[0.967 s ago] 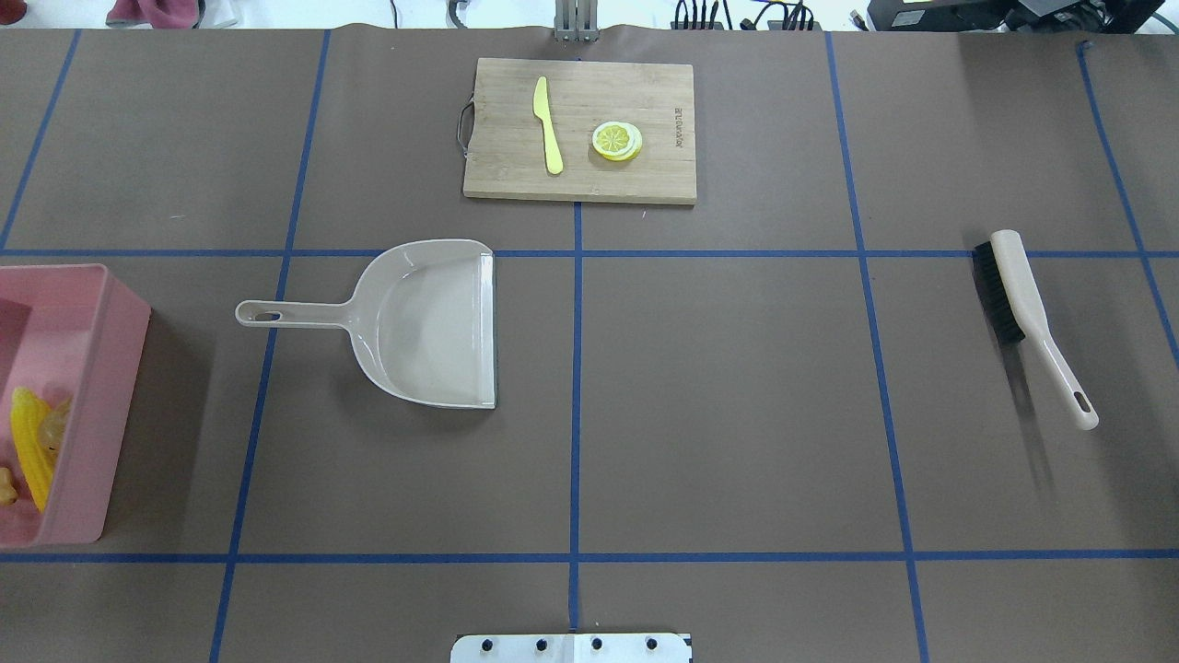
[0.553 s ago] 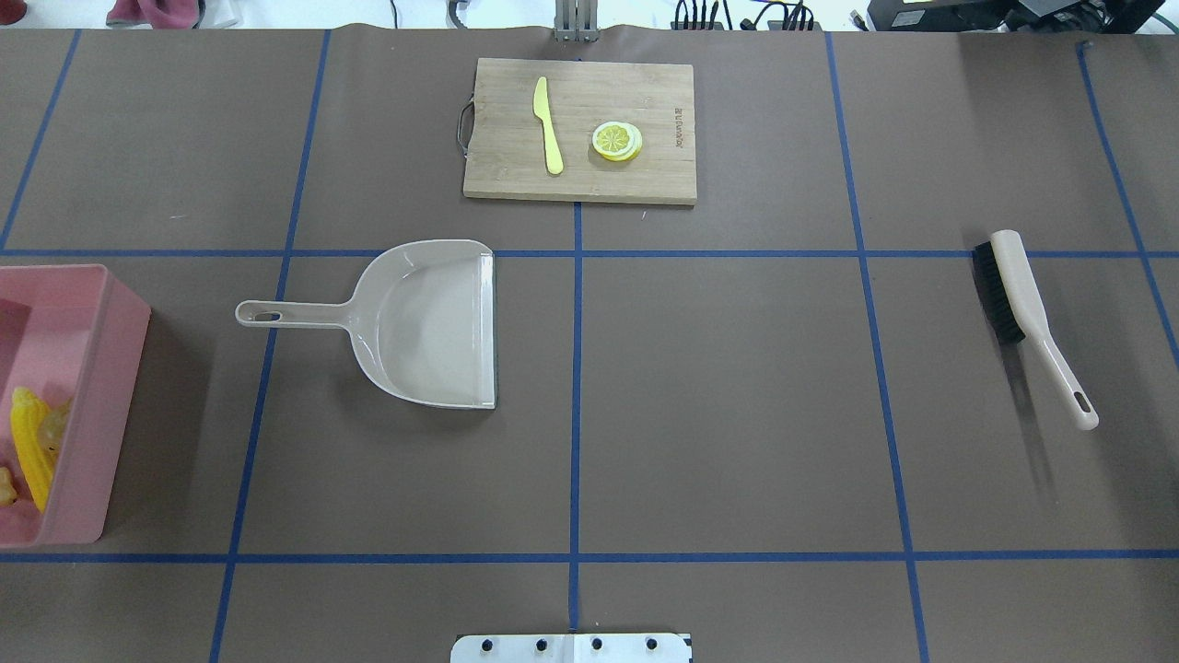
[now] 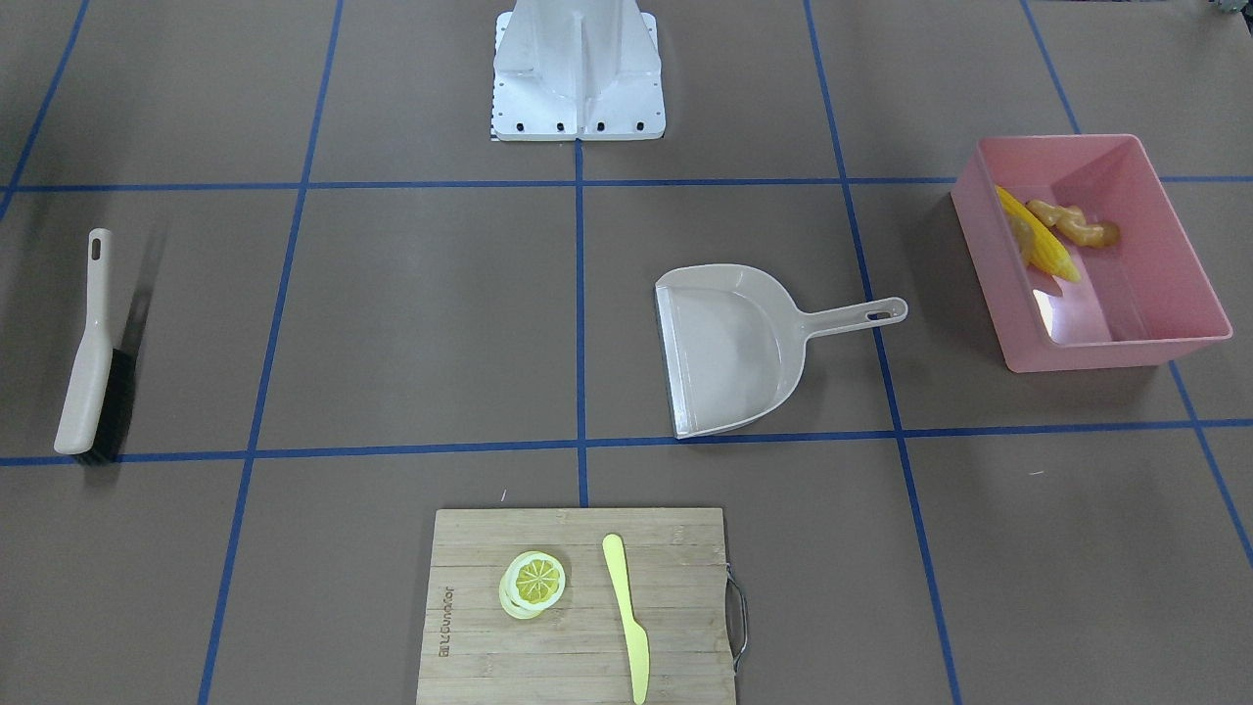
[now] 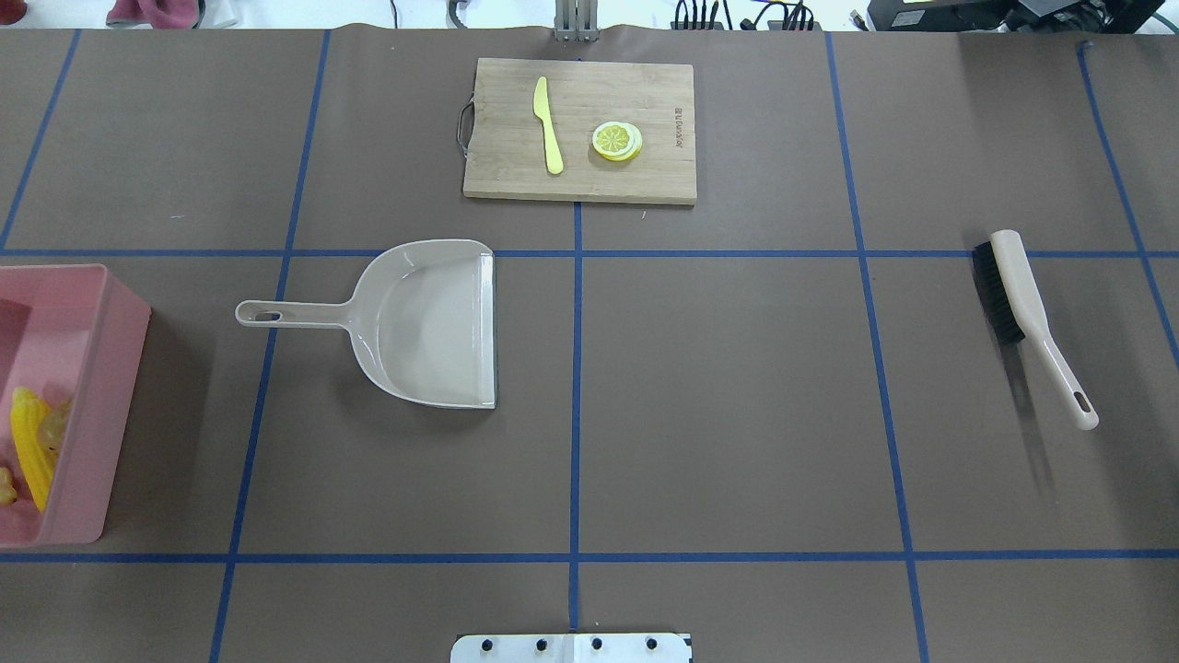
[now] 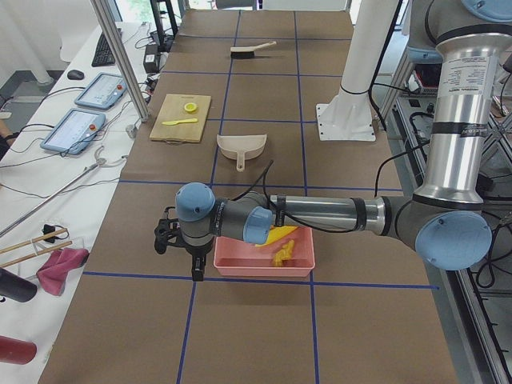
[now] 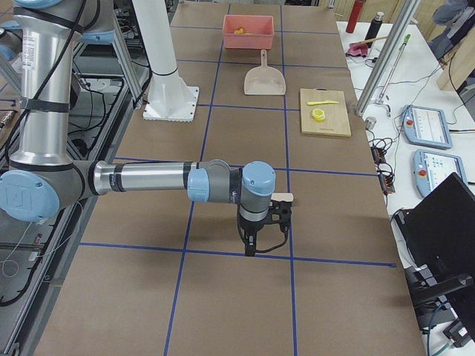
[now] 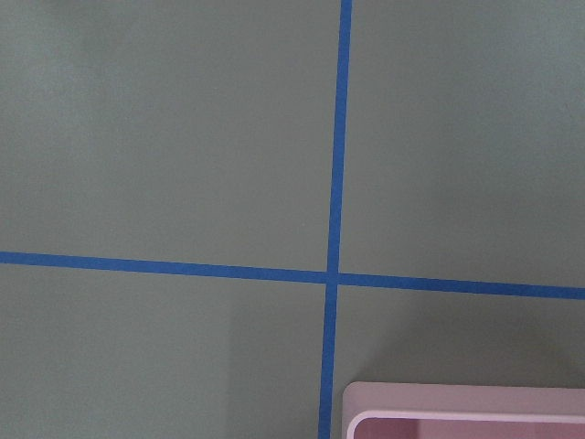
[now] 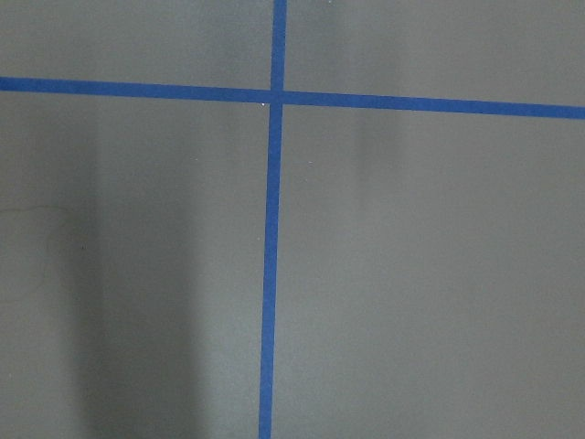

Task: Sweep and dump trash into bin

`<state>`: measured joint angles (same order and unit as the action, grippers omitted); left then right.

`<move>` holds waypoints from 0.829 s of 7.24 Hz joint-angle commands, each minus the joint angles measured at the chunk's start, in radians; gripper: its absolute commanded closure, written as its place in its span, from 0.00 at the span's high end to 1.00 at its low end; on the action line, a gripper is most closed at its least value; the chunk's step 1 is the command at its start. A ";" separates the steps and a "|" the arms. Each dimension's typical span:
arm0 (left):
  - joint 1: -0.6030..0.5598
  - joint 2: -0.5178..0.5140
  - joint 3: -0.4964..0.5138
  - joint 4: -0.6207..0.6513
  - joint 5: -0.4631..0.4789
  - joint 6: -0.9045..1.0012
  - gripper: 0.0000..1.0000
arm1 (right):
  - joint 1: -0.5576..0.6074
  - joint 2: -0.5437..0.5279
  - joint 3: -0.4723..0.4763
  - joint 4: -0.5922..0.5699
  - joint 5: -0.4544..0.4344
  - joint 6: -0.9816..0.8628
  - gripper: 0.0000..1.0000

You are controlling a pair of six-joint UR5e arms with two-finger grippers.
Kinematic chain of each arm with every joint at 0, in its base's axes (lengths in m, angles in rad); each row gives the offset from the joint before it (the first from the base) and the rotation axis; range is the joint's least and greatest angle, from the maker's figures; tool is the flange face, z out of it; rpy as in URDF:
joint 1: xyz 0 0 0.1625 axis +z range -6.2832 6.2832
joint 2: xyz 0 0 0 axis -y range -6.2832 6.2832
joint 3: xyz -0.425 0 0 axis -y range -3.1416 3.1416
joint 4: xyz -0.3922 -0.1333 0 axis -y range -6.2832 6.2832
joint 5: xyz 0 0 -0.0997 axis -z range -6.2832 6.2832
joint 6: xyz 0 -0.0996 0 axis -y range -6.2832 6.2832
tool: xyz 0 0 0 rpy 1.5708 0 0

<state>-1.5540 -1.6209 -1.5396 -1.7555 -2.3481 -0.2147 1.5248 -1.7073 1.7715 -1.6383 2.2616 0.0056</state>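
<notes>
At the left end of the counter sits the bin (image 3: 1116, 354), and the trash lies inside it: I see the corn cob (image 3: 1038, 245) and the ginger root (image 3: 1077, 227) against its wall, though I cannot pick out the potato. No trash shows on the open counter, so I judge the sweeping and dumping done or nearly so; what's left is to confirm the potato and pull back. My left claw (image 5: 192, 268) hangs over the counter just beside the bin, my right claw (image 6: 251, 245) near the right end; whether either is apart or together I cannot tell. The dustpan (image 3: 734, 352) lies empty left of centre, the brush (image 3: 88, 362) near the right end. A cutting board (image 3: 578, 646) with lemon slice (image 3: 535, 580) and knife (image 3: 626, 612) sits at the far edge, out of the way.
</notes>
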 commanded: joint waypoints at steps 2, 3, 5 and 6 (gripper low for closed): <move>0.000 0.006 -0.004 0.001 0.000 0.000 0.98 | 0.000 0.000 -0.003 0.000 -0.001 0.001 1.00; 0.000 0.006 -0.007 -0.001 0.000 0.000 0.98 | 0.000 0.000 -0.003 0.000 -0.001 0.001 1.00; -0.001 0.006 -0.002 0.001 -0.026 0.000 0.98 | 0.000 0.000 -0.003 0.000 -0.001 0.001 1.00; -0.001 0.006 -0.004 0.001 -0.028 0.000 0.98 | 0.000 0.000 -0.003 0.000 -0.001 0.001 1.00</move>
<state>-1.5552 -1.6153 -1.5434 -1.7550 -2.3705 -0.2148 1.5248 -1.7073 1.7687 -1.6383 2.2607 0.0061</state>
